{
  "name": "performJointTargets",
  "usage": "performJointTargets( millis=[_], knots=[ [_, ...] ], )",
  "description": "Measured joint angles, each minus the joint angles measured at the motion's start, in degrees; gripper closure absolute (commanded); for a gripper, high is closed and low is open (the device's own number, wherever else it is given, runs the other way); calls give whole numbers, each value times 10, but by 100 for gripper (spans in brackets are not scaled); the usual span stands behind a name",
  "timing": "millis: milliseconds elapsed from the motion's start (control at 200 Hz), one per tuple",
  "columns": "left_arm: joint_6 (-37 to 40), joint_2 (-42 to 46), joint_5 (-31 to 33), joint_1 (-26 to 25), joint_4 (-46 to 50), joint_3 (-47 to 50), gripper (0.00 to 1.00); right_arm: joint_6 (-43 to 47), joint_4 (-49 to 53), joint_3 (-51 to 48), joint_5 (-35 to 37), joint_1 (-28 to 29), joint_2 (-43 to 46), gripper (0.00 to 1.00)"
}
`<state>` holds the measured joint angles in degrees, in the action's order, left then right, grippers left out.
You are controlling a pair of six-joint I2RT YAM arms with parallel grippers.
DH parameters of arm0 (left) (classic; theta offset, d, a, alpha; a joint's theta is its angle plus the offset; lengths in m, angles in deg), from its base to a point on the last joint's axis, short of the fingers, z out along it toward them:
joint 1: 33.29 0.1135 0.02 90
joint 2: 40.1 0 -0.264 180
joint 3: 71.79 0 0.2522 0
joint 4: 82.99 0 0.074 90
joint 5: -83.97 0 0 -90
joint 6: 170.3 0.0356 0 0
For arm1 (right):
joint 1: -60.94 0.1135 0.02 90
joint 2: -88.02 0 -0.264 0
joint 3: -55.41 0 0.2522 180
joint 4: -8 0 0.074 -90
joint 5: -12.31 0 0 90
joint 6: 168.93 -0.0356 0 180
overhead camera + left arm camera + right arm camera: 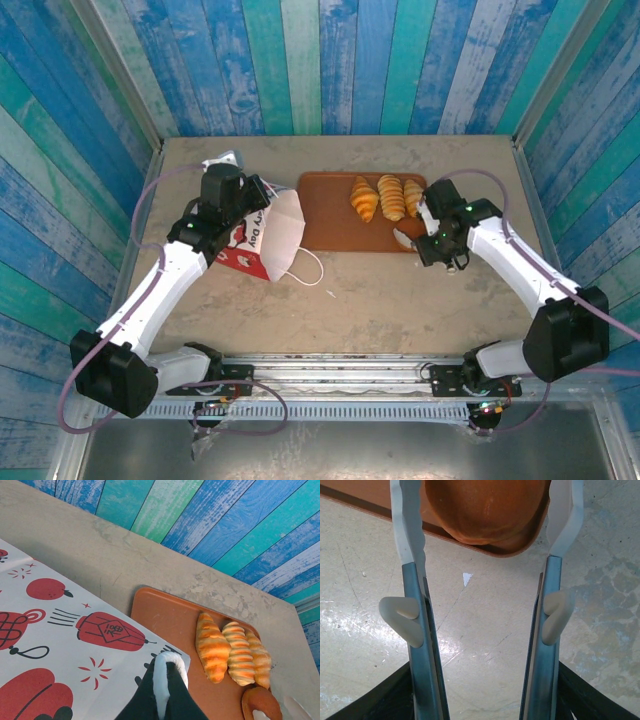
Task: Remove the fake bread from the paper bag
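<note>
Brown tray (pixel 330 225) sits at back centre of the desk (pixel 380 300) and serves as the landmark. Paper bag (pixel 268 238) lies tipped on the desk just left of the tray, touching its left edge, one loop handle (pixel 305 268) trailing toward the tray's near-left corner. Left hand (pixel 262 195) is at the bag's upper rim, and the wrist view shows its fingers closed together on the bag's white loop handle, probably pinning the bag so it cannot slide. Three croissants (pixel 390 197) lie side by side on the tray's right half. Right hand (pixel 485 515) is at the tray's near-right corner, fingers (pixel 407 530) spread wide and bracketing an orange-brown roll (pixel 485 507) that rests on the tray. Cannot tell whether they are gripping it. Any bread left in the bag is hidden.
</note>
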<state>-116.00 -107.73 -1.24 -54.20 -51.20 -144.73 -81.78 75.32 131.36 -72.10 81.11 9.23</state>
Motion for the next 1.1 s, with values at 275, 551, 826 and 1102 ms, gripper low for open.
performJointTargets(
  millis=[275,551,826,1102],
  knots=[
    [16,4,-2,0,4,0,100,10,-7,4,-34,0,59,41],
    [51,73,31,0,24,2,100,18,-63,5,-175,0,96,44],
    [94,148,96,0,50,12,100,16,-155,1,-334,26,126,46],
    [120,156,126,0,71,12,100,33,-184,0,-421,116,130,47]
  ],
)
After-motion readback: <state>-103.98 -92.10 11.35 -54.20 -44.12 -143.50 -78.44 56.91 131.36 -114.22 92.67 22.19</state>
